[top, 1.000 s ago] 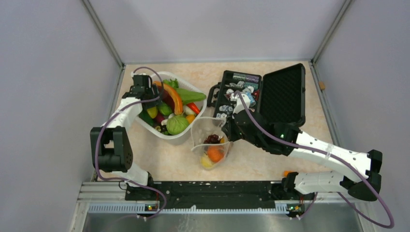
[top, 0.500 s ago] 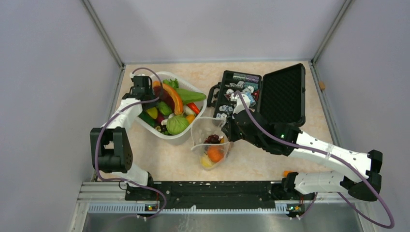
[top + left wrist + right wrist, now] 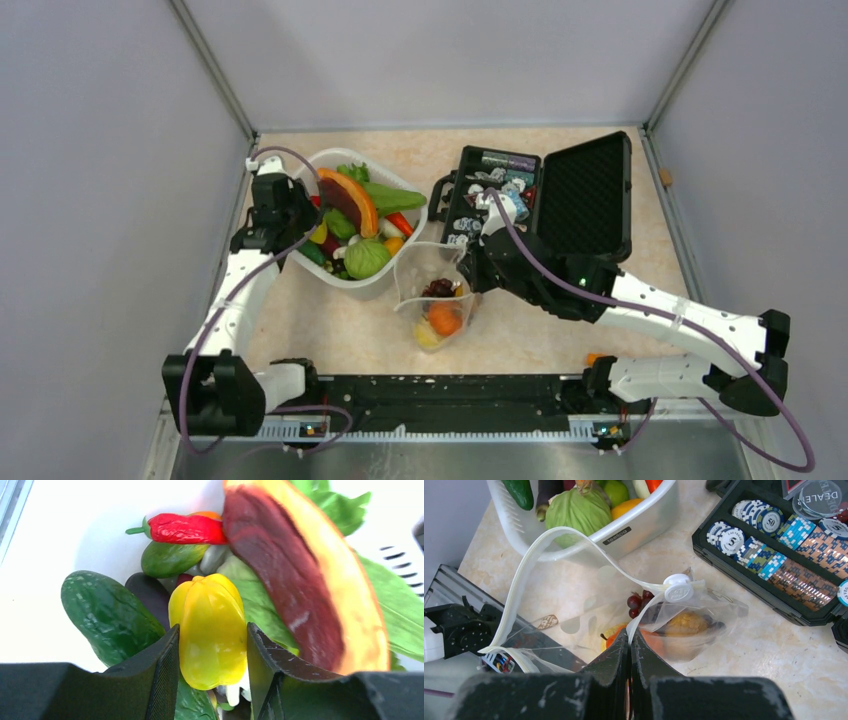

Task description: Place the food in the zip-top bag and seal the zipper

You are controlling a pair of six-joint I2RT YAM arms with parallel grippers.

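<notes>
I find the left hand [image 3: 211, 636] inside the white basket [image 3: 644, 522], its fingers pressed against both sides of a yellow pepper [image 3: 210, 605]. The right hand [image 3: 630, 645] is clamped tight on the rim of the zip-top bag [image 3: 589, 605]. The bag sits on the desk [image 3: 774, 645] beside the basket, zipper [image 3: 524, 575] unsealed and mouth gaping; grapes [image 3: 438, 288] and a tangerine [image 3: 444, 318] lie inside
</notes>
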